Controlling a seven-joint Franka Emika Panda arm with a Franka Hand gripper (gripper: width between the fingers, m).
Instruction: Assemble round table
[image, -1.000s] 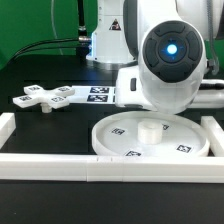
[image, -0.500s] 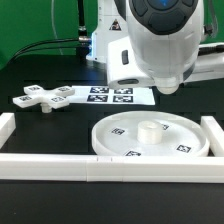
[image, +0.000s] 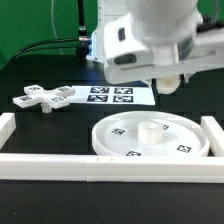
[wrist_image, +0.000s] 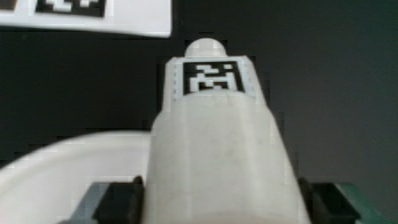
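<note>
The large rimmed disc (image: 150, 138) with its central hub (image: 149, 128) lies flat near the front rail. The cross-shaped foot (image: 44, 98) lies at the exterior view's left. My gripper (wrist_image: 217, 200) is shut on the short cylinder leg (wrist_image: 217, 120), its dark fingers (wrist_image: 118, 200) pressing on both sides. The leg carries a tag and hangs in the air. In the exterior view only the leg's end (image: 169, 82) shows under the arm's white hand, above and behind the disc. Part of the disc's rim (wrist_image: 63, 165) shows in the wrist view.
The marker board (image: 112, 95) lies flat behind the disc and also shows in the wrist view (wrist_image: 89, 15). Long white border rails run along the front (image: 100, 166) and both sides. The robot base stands at the back.
The arm's hand has risen and turned, moving up in the exterior view with the leg in it. The disc and the foot have not moved.
</note>
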